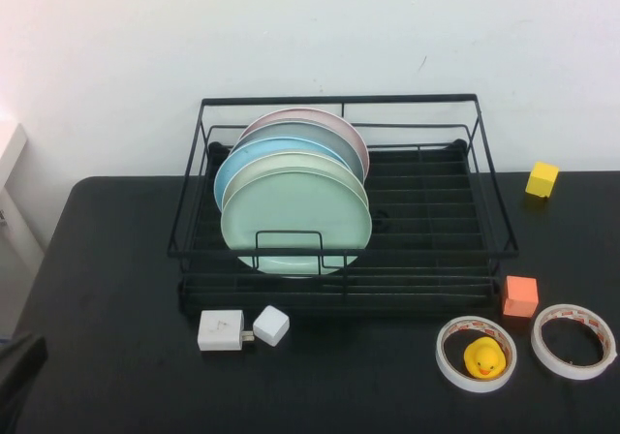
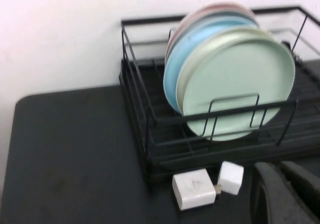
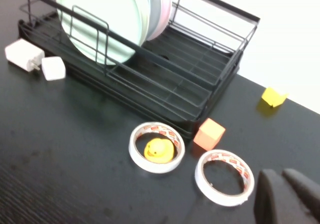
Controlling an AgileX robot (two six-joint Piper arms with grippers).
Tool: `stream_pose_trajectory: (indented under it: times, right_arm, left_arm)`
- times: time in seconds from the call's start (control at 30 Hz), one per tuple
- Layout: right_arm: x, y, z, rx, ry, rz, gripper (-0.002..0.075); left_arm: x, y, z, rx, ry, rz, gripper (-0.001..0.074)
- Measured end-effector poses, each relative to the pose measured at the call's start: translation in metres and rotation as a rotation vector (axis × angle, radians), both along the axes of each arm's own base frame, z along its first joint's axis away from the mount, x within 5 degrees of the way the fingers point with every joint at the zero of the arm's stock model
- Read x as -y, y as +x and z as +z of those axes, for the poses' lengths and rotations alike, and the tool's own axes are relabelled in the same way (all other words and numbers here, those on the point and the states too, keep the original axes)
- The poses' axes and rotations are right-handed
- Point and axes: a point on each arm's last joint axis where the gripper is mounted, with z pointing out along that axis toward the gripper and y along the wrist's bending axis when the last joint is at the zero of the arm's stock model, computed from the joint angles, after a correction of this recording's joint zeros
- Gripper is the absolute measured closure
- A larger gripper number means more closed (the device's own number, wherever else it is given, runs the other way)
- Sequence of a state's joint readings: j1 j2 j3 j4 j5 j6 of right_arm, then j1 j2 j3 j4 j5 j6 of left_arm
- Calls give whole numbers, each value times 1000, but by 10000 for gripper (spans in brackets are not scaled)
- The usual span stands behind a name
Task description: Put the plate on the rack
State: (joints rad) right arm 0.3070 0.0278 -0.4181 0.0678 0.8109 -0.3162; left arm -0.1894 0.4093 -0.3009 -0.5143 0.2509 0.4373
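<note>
Plate: the mint plate (image 1: pixel 295 223) is smooth, round and shallow-rimmed, upright at the front of the row in the rack (image 1: pixel 438 223).
Plates counted: five in the rack; those behind show only edges.
Tape rolls: two (image 1: pixel 476 354), one ringing a duck (image 1: pixel 484 357).
Left end effector (image 2: pixel 285 196): dark, low beside the chargers (image 2: pixel 194 188), cut off; fully shut, empty.
Right end effector (image 3: pixel 289 196): near the empty roll, holding nothing visible; fully shut.
</note>
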Motion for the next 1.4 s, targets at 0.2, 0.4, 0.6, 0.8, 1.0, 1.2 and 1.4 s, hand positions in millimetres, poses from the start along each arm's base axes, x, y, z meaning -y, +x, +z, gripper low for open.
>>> stream_pose_trajectory:
  times: [0.2, 0.4, 0.6, 0.8, 1.0, 1.2, 1.4]
  right_arm:
    - [-1, 0, 0, -1, 7, 3, 724]
    - [-1, 0, -1, -3, 6, 3, 724]
    - [-1, 0, -1, -3, 5, 4, 724]
    - [-1, 0, -1, -2, 7, 5, 725]
    - [-1, 0, -1, 0, 8, 5, 725]
    - [-1, 1, -1, 0, 12, 6, 725]
    - [-1, 1, -1, -1, 13, 7, 725]
  left_arm:
    - [0, -4, 2, 19, -7, -3, 735]
    - [0, -4, 1, 6, -6, -11, 735]
    - [1, -8, 0, -4, -11, -22, 735]
    - [-3, -28, 1, 87, 44, -40, 735]
    - [-9, -54, -19, 189, 121, -49, 735]
    - [-10, -42, -45, 168, 111, -2, 735]
    - [-15, -34, -63, 228, 77, 69, 735]
